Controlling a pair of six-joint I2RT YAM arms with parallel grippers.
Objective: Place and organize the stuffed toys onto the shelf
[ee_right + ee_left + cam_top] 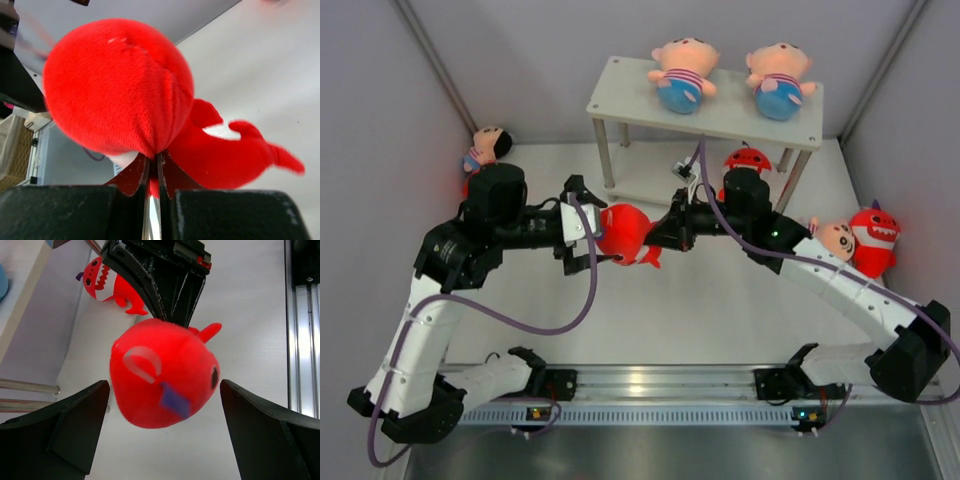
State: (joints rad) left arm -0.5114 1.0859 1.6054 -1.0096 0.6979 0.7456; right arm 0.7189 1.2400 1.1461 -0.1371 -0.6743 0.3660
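A red shark hangs above the table between both arms. My right gripper is shut on it, pinching a fold of its plush between the fingertips. My left gripper stands open around the same shark, its fingers apart from the plush on both sides. The shelf stands at the back, with two peach dolls on its top board. A second red shark sits under the shelf's right end.
One doll lies against the left wall. Another doll and a red shark sit by the right wall, close to my right arm. The shelf's silver legs stand just behind the grippers. A metal rail runs along the near edge.
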